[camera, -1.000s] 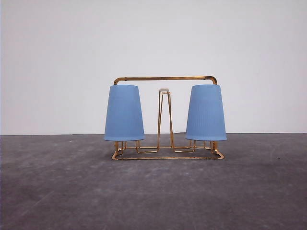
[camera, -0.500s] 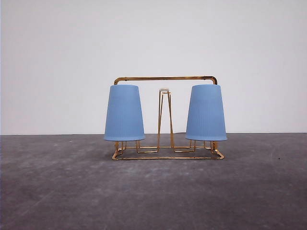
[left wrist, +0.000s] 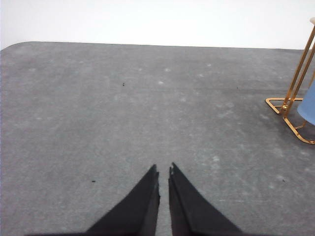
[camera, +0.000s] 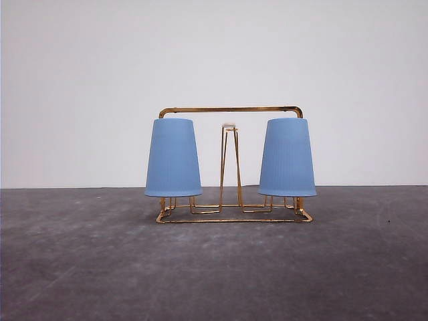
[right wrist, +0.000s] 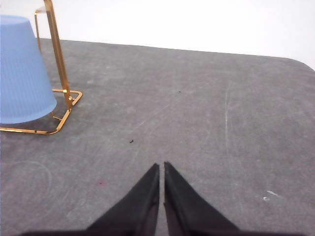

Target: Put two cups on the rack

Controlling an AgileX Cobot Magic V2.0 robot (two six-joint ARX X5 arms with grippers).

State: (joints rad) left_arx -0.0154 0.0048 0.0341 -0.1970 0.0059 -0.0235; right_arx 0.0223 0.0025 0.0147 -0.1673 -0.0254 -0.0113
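Two blue cups sit upside down on the gold rack (camera: 231,164) in the front view: the left cup (camera: 173,158) at the rack's left end, the right cup (camera: 287,158) at its right end, each with its wide rim hanging just above the wire base. Between them a narrow upright prong (camera: 229,160) with a whitish tip stands bare.

The left gripper (left wrist: 164,172) hovers low over the grey table (left wrist: 123,108), its two black fingers pressed nearly together with only a thin slit between the tips, holding nothing. The rack's corner and a sliver of the left cup lie well apart from it, ahead and off to its right side.

The right gripper (right wrist: 162,167) is likewise closed to a thin slit and empty. The right cup and the rack's end post stand well apart from it, ahead and off to its left side. Small dark specks dot the table ahead of both grippers.
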